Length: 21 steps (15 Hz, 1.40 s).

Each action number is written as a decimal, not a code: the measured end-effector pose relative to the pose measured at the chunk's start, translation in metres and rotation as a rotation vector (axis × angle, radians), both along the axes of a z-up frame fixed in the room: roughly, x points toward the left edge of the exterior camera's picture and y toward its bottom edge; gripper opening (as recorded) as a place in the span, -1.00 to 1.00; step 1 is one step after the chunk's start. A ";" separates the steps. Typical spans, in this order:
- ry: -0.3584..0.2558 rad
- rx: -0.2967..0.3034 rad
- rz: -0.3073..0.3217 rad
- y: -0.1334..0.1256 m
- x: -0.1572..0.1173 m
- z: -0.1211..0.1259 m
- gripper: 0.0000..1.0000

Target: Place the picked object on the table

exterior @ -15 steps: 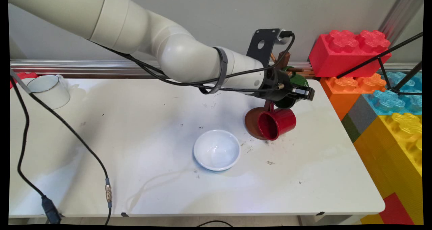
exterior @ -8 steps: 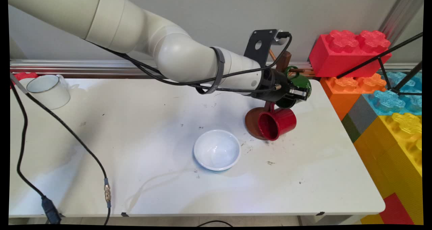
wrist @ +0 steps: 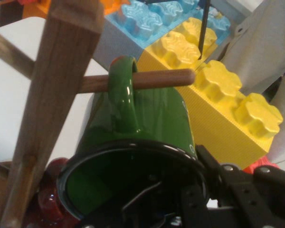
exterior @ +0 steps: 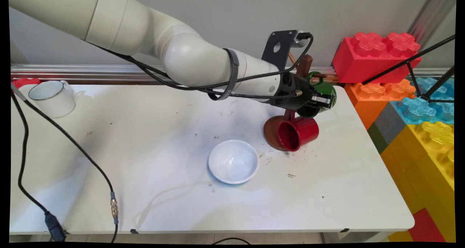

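In the main view I see the black two-finger gripper [exterior: 324, 100] at the far right of the white table [exterior: 145, 160], pressed against the glossy green ceramic mug [exterior: 323, 91] that hangs on the brown wooden mug stand [exterior: 307, 64]. From here the jaws look closed onto the mug's rim, one finger lying across its side, though the mug's body hides part of them. The white arm reaches in from the upper left, nearly level, sloping slightly down toward the mug, with black cables looped around its wrist. Just below the green mug a glossy red mug [exterior: 298, 132] hangs tilted, its mouth facing the near left, in front of the stand's round brown base [exterior: 270, 131]. A white ceramic bowl [exterior: 233, 161] sits upright on the table, near the stand on its near-left side. A white enamel cup [exterior: 52, 98] stands well apart at the far left.

In the hand view the green mug fills the lower middle, its handle [wrist: 122, 102] threaded over a round wooden peg [wrist: 152, 80] of the stand's upright post [wrist: 52, 109]. The jaws straddle the mug's dark rim, one finger inside the mouth and the other outside on the right, gripping the wall narrowly. Big yellow toy bricks [wrist: 223, 109] lie behind.
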<state>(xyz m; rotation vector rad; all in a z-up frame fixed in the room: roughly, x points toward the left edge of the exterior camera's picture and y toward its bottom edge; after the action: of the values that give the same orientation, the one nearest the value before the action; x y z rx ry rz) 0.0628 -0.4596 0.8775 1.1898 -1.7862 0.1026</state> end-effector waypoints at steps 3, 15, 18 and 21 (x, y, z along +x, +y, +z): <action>0.020 0.002 -0.008 0.003 -0.003 0.007 -1.00; 0.101 0.038 -0.080 0.034 -0.018 0.036 -1.00; 0.114 0.052 -0.111 0.046 -0.017 0.043 -1.00; 0.098 0.053 -0.149 0.053 -0.009 0.049 -1.00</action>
<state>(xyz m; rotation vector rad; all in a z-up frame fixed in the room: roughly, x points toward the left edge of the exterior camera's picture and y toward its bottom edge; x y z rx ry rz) 0.0536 -0.4069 0.9262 1.0761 -1.7941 -0.0883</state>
